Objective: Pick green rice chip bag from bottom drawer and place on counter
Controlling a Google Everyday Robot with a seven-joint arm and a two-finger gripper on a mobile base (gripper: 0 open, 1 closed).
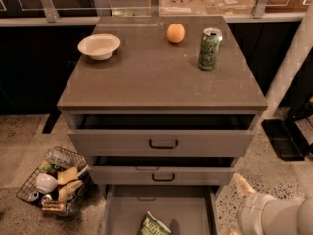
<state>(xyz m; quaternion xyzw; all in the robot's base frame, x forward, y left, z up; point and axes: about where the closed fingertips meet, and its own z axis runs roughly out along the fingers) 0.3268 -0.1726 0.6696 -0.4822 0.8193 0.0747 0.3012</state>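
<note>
The green rice chip bag (153, 225) lies in the open bottom drawer (122, 212), near its front middle, cut off by the lower edge of the view. The counter (151, 77) is the flat grey-brown top of the cabinet. My gripper (242, 185) is at the lower right, beside the right edge of the bottom drawer, on a white arm (269, 214). It is apart from the bag and holds nothing that I can see.
On the counter stand a white bowl (99, 45) at the back left, an orange (175, 33) at the back middle and a green drink can (210, 49) at the right. The two upper drawers (163, 142) are slightly open. A wire basket of items (51, 182) sits on the floor at left.
</note>
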